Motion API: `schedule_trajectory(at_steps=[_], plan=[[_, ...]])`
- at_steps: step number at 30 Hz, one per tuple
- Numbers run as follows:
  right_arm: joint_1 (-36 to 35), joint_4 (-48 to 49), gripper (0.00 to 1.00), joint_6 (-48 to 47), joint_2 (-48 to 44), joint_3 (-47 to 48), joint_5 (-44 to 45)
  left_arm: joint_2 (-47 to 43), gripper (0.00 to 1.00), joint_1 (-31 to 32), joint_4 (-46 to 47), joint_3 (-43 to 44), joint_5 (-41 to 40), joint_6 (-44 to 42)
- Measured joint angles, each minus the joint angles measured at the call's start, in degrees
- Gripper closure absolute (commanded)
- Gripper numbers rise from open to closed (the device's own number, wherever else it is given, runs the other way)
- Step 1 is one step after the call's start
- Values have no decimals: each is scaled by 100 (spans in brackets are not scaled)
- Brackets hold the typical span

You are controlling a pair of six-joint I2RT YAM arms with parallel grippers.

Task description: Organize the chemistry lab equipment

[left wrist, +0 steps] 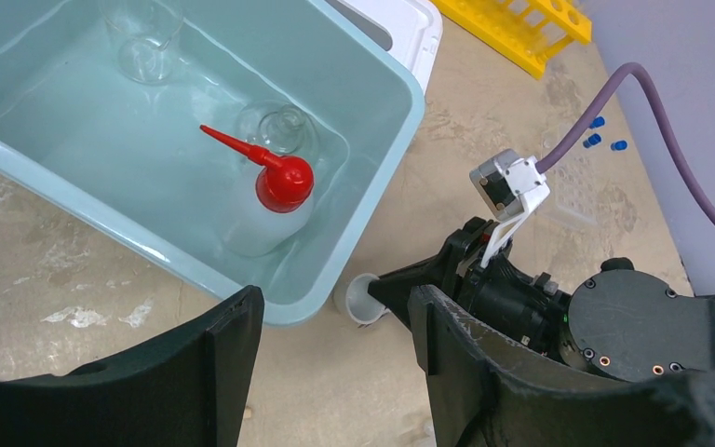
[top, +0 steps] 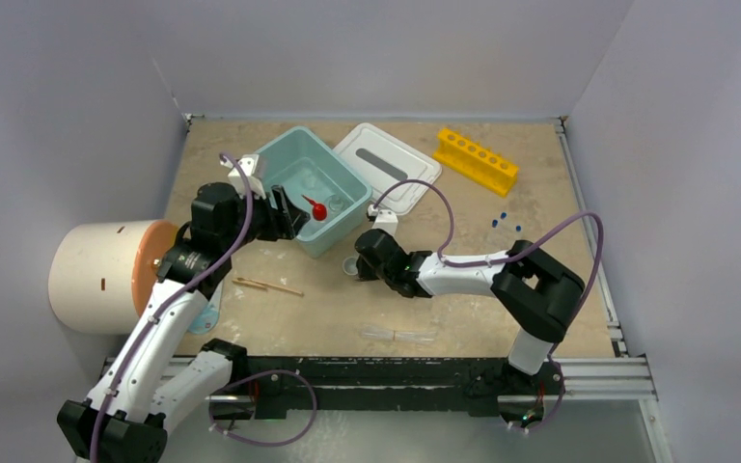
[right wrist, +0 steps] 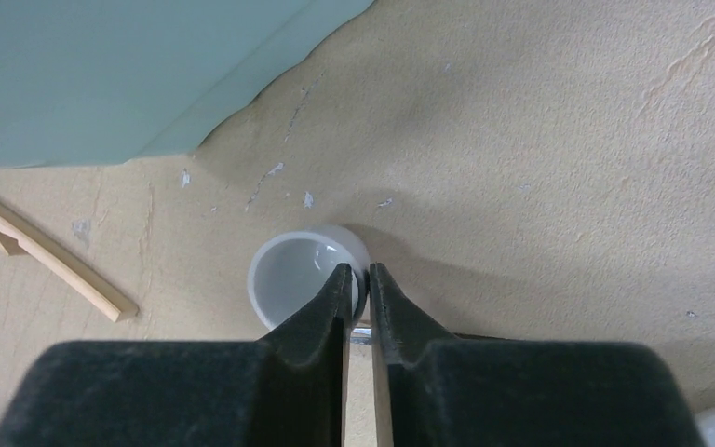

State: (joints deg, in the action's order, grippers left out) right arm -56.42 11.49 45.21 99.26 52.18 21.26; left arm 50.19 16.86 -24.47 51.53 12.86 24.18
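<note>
Tiny white bowl (right wrist: 303, 279) sits on table (top: 463, 309), just off teal tub's (top: 343, 231) near corner. Right jaws clamped on its rim, one inside, one outside. Squeeze bottle w/ red nozzle (left wrist: 275, 200) lies inside tub. Left jaws wide apart, empty, at tub's near wall. Wooden sticks (top: 268, 285) lie near tub's front.

Overhead plus two close wrist views, teal tub (top: 294, 159) shared.
</note>
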Motion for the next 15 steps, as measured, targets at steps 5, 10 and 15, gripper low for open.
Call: schedule_trajectory(at_steps=[5, 10, 15], plan=[[20, -2, 100, 17, 0, 4, -37, 0, 40, 15, 0, 0, -7, 0], [22, -4, 100, 20, -11, 2, -109, -2, 40, 55, 0, -2, -7, -4], [22, -83, 100, 15, -278, -37, -140, -2, 40, 153, -2, -2, -4, -79]])
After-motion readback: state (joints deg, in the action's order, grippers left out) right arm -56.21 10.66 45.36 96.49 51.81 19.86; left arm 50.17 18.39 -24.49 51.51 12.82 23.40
